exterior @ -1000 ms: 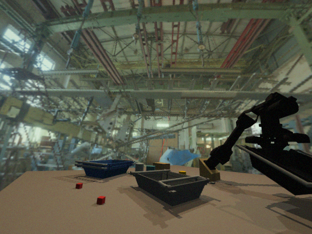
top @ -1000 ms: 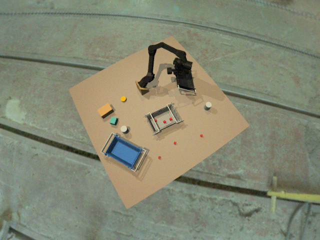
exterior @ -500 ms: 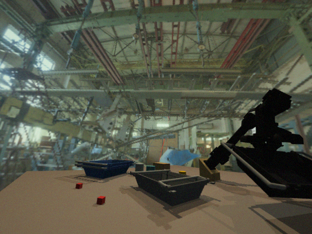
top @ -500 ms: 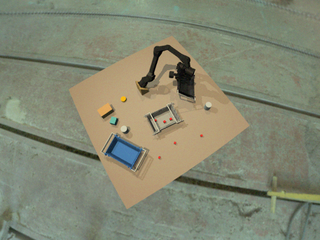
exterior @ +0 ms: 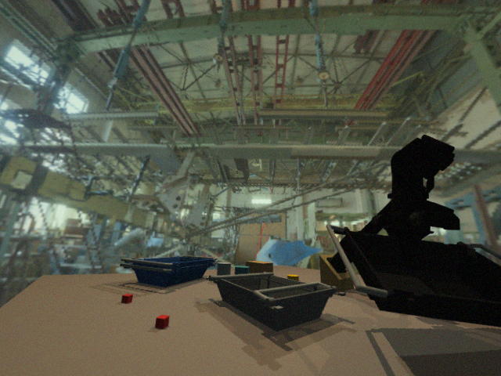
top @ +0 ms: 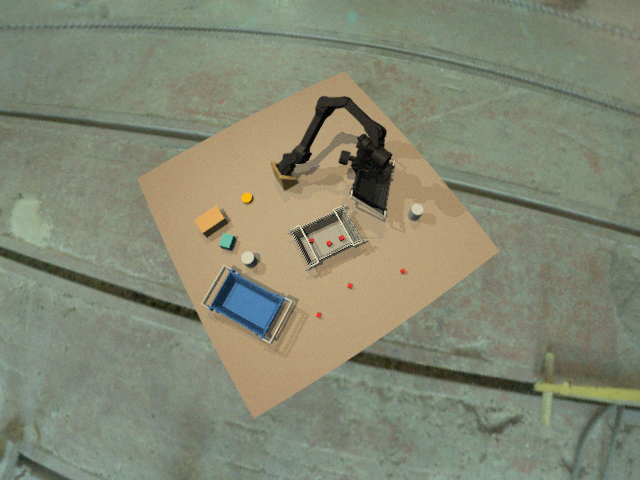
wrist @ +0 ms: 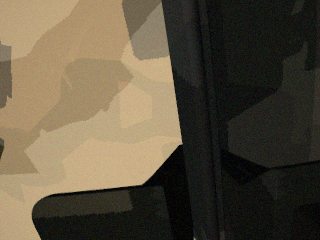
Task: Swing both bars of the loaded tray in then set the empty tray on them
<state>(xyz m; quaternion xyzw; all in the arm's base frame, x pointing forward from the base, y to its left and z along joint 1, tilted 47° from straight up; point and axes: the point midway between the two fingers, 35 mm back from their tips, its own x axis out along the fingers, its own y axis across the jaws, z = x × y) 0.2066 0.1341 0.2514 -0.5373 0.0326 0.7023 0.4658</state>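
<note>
The loaded grey tray (top: 335, 251) (exterior: 250, 302) stands mid-table with small red blocks (top: 329, 243) inside. Its two wire bars lie across its top near the ends: one bar (top: 308, 246) and the other bar (top: 349, 226). My gripper (top: 363, 166) (wrist: 193, 151) is shut on a wall of the empty dark tray (top: 374, 183) (exterior: 437, 304) (wrist: 192, 100). It holds this tray raised above the table, up and right of the loaded tray in the top view, apart from it. The held tray's end bar (exterior: 348, 267) stands out. Arm and tray are too dark in the exterior view to show the fingers.
A blue tray (top: 258, 328) (exterior: 161, 276) with bars swung out stands at the lower left. Around are an orange block (top: 210, 220), teal cube (top: 226, 241), yellow disc (top: 247, 197), grey cylinder (top: 248, 258), another cylinder (top: 415, 211), and loose red blocks (top: 349, 285). The arm's base has a tan wedge (top: 283, 180).
</note>
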